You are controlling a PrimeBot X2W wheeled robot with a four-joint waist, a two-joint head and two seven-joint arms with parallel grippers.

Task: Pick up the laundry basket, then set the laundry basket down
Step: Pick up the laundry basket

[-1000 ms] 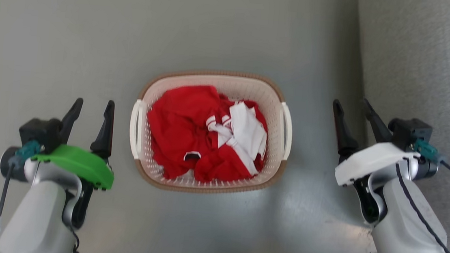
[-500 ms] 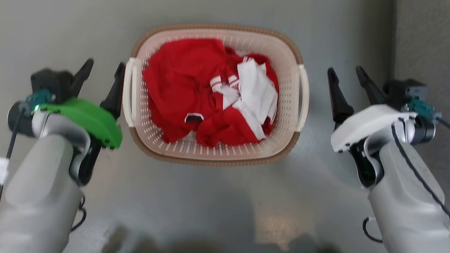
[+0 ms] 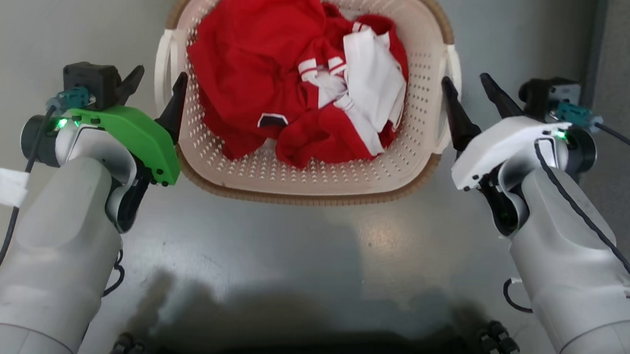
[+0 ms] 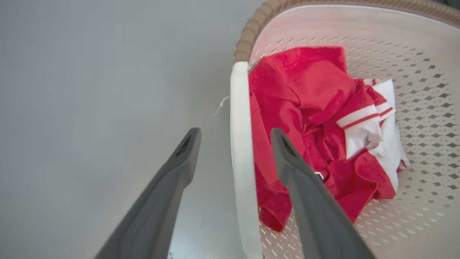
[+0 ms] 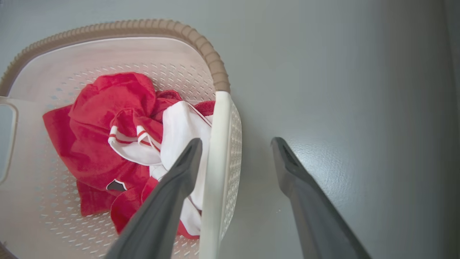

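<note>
Early in the job, by the look of it: laundry basket [image 3: 303,176] resting on the grey floor [image 3: 50,5], not yet gripped, not yet lifted, with the whole carry and the set-down left to do. Filled with a heap of red and white clothes [image 3: 294,84]. Placed centre and far in the head view, between the two arms, with a white handle on each short side. Left tool [image 3: 158,75] spread apart and straddling the left handle [image 3: 160,55]: in the left wrist view, one finger [image 4: 169,187] out over the floor on the left, the other over the clothes inside the basket, with the white bar between them and a gap on either side. Right tool [image 3: 465,79] likewise spread apart at the right handle [image 3: 454,69]: in the right wrist view, inner finger [image 5: 169,194] inside the rim, just beside the bar and perhaps brushing it, hard to tell; outer finger well out over bare floor. Clamped on nothing, either of them. Seems lined up for a two-sided grasp. Probably needs next a little settling around the bars and an even squeeze on both sides, to keep the load from tipping. After that, raise level, then lower back to the floor and let go
</note>
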